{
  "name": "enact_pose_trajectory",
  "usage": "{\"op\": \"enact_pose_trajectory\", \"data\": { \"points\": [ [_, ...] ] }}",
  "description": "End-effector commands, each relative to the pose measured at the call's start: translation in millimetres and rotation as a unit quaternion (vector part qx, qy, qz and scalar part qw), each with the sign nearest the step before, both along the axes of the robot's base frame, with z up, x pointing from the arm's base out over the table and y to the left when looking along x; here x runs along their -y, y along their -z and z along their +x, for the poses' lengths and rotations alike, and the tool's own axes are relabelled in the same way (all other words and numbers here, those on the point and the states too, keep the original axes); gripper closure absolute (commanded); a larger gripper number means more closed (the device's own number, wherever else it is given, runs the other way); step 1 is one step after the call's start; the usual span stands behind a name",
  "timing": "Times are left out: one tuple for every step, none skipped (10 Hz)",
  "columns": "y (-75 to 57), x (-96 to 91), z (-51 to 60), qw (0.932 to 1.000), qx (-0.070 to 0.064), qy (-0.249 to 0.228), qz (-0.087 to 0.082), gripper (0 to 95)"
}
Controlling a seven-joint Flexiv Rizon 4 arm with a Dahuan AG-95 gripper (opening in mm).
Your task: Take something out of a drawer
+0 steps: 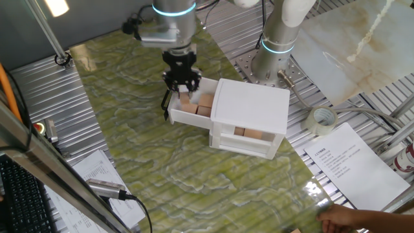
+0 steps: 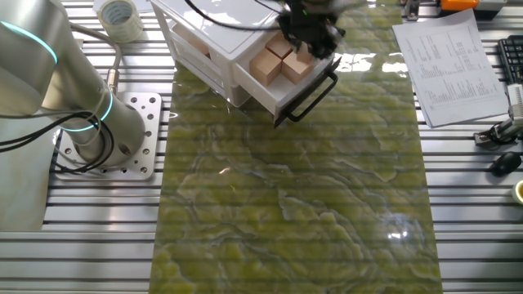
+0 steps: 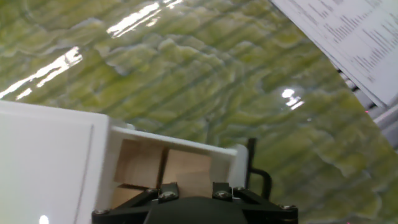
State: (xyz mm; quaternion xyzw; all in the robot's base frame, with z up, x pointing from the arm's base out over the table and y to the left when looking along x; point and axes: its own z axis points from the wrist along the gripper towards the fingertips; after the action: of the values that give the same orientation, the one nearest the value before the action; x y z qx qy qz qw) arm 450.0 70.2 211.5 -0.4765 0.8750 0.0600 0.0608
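The gripper (image 1: 181,83) hangs directly over the pulled-out drawer (image 1: 182,117), its black fingers reaching down among the wooden cubes inside. From the fixed views the jaws stand spread apart, straddling 1 light-brown wooden cube (image 1: 187,99) near the front of the drawer; whether the fingers press on that cube cannot be told. In the other fixed view the gripper (image 2: 309,37) is blurred above the cubes (image 2: 282,62), which sit packed side by side in the drawer (image 2: 282,96), and the black bar handle (image 2: 315,96) juts out toward the open bench. The hand view looks down past the gripper body onto 2 or 3 cubes (image 3: 186,168) between the drawer's white walls, with the handle (image 3: 256,171) just beyond.

The drawer belongs to a small white cabinet (image 1: 252,107) standing on the green marbled bench (image 1: 162,175). A lower compartment of the cabinet also shows wooden cubes (image 1: 249,134). A roll of tape (image 1: 321,120) and a printed sheet (image 1: 346,158) lie beside the mat.
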Motion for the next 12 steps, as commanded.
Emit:
{"op": "enact_pose_trajectory", "data": {
  "points": [
    [4.8,3.6,7.0,0.9998,0.002,0.019,-0.01,95.0],
    [4.5,3.4,6.6,0.9987,0.001,0.028,-0.043,95.0],
    [1.9,0.4,3.2,0.9972,0.0,0.042,-0.062,95.0],
    [0.0,-2.0,0.7,0.9965,-0.002,0.052,-0.065,95.0],
    [-2.7,-5.5,-2.2,0.9961,-0.005,0.06,-0.064,95.0],
    [-3.9,-7.1,-3.0,0.9967,-0.007,0.052,-0.063,95.0],
    [-5.2,-8.9,-4.2,0.997,-0.007,0.048,-0.061,95.0],
    [-8.2,-13.2,-8.2,0.9968,-0.011,0.051,-0.06,95.0],
    [-9.6,-15.4,-9.2,0.9966,-0.017,0.052,-0.062,95.0],
    [-11.7,-18.7,-11.3,0.9964,-0.024,0.053,-0.061,95.0],
    [-14.4,-23.1,-15.7,0.9958,-0.025,0.064,-0.059,95.0],
    [-17.0,-27.6,-18.3,0.9957,-0.025,0.068,-0.057,95.0]
  ]
}}
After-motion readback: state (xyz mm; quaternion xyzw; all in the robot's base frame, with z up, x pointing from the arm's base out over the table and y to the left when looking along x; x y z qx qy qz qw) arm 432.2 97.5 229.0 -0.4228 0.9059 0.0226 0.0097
